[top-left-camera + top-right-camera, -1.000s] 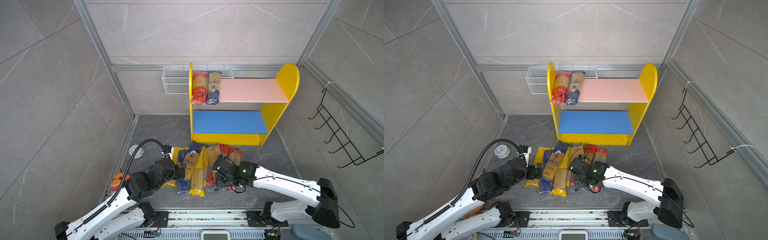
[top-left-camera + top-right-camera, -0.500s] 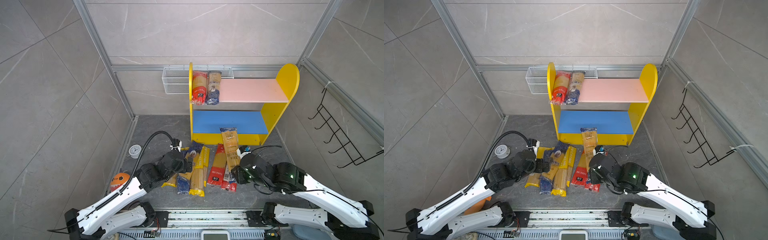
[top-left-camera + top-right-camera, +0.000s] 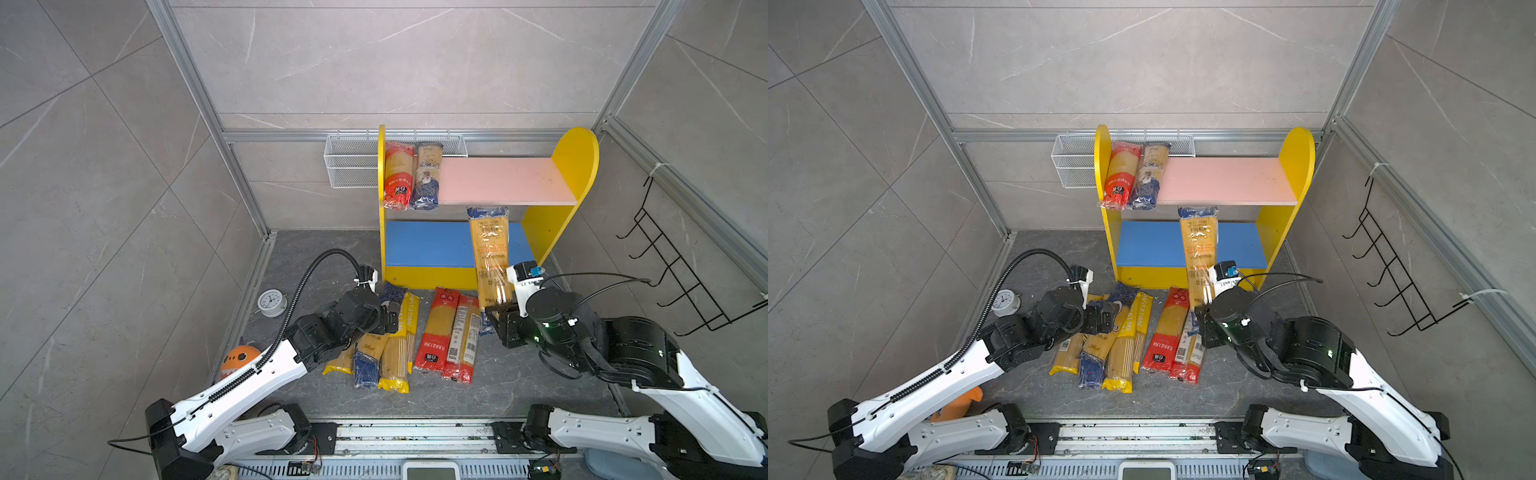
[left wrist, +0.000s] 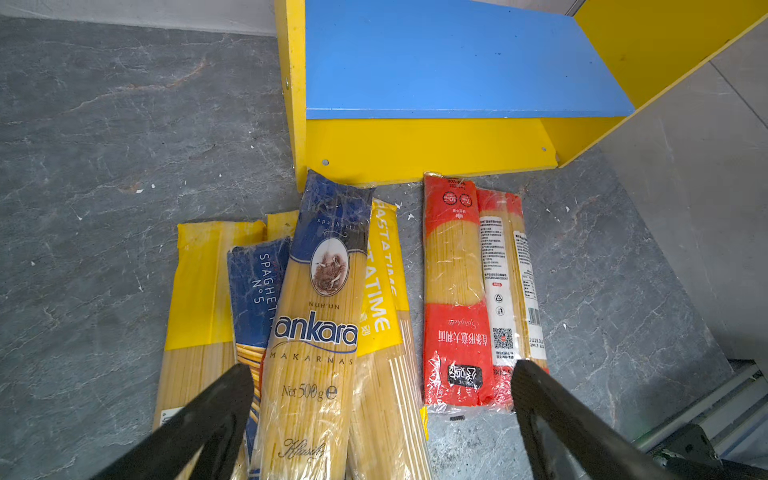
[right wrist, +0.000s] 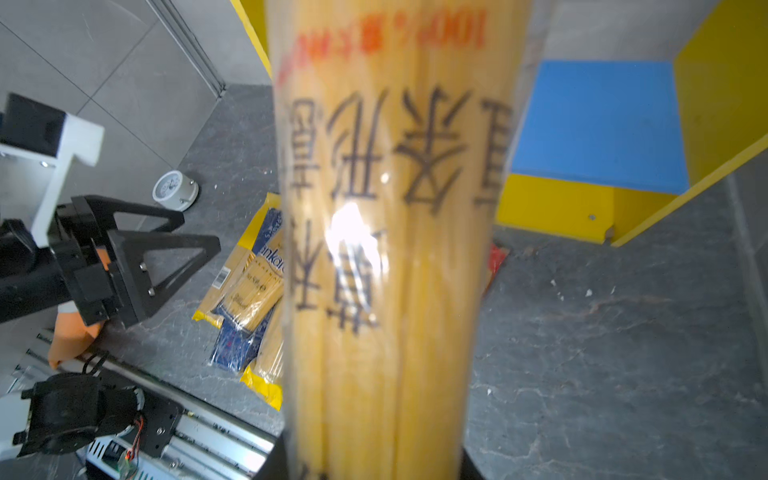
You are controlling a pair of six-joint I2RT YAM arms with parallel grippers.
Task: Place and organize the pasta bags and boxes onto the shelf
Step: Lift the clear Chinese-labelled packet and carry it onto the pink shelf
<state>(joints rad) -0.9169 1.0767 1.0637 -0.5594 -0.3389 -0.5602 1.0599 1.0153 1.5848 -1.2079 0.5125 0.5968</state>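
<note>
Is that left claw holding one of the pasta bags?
No, in the left wrist view the left gripper hangs wide open above the pasta packs lying on the floor, its fingers closed on none of them.

Pink board (image 3: 503, 180): two pasta bags (image 3: 400, 174); floor (image 3: 507, 382): bag pile (image 3: 392, 353).

The right tool (image 3: 495, 311) has left the pile and drawn back to the right, lifting a blue-ended spaghetti bag (image 3: 489, 253) off the counter (image 3: 519, 386). Half a second ago the bag's far end reached only the yellow base (image 3: 432, 277) of the shelf (image 3: 575, 166). Now it stands just under the front edge of the pink board (image 3: 503, 180), crossing the blue board (image 3: 428, 245). Two red packs (image 3: 436, 332) now lie uncovered. The left tool (image 4: 382, 370) has moved from the pile's left edge to hover over the Ankara bag (image 4: 316, 316).
</note>
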